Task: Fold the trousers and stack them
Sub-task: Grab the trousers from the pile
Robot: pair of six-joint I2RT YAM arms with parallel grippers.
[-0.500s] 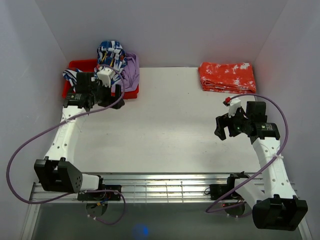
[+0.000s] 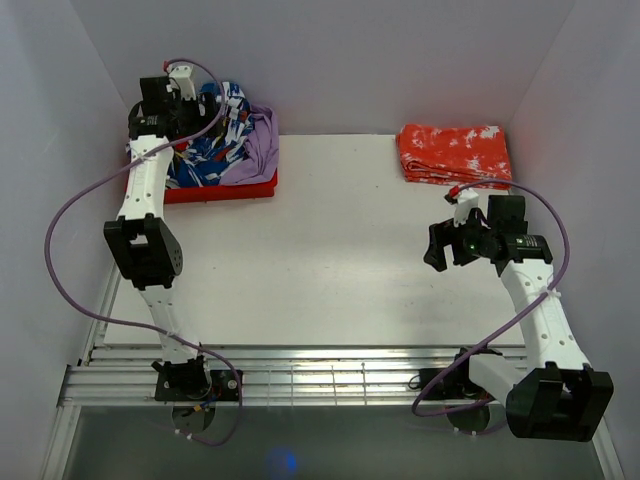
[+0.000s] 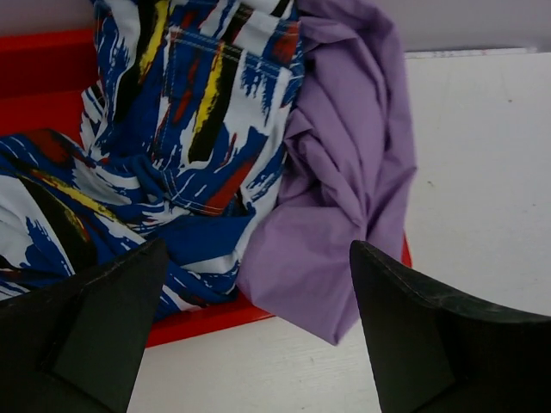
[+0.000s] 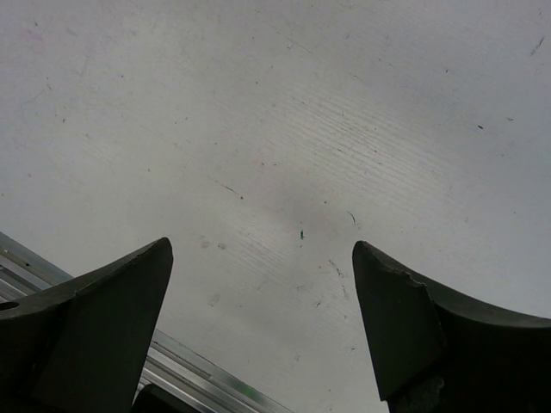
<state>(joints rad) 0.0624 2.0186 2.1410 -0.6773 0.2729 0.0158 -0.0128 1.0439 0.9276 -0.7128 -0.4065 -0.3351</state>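
Your left gripper (image 3: 258, 249) is hanging over the far-left corner of the white table (image 2: 330, 260) with its fingers spread wide and nothing pinched between them, so it's fully released. Right below it in the wrist view you've got the thin trousers in the streaky blue, white and black print with red and yellow patches (image 3: 172, 146). They're bunched in a heap inside the shallow red plastic tray (image 2: 225, 190), not folded at all. A crumpled plain lilac garment (image 3: 344, 172) is shoved against their right side in the same tray, touching them and drooping over the tray's edge toward the table. Your right gripper (image 4: 260, 248) is over on the right side, well apart from the tray, looking down at bare tabletop near the metal rail (image 4: 198, 370). Its fingers are wide apart too, gripping nothing. Past it at the far right, a neatly folded orange-red garment with white splotches (image 2: 455, 153) lies flat on the table, and neither gripper is touching it.
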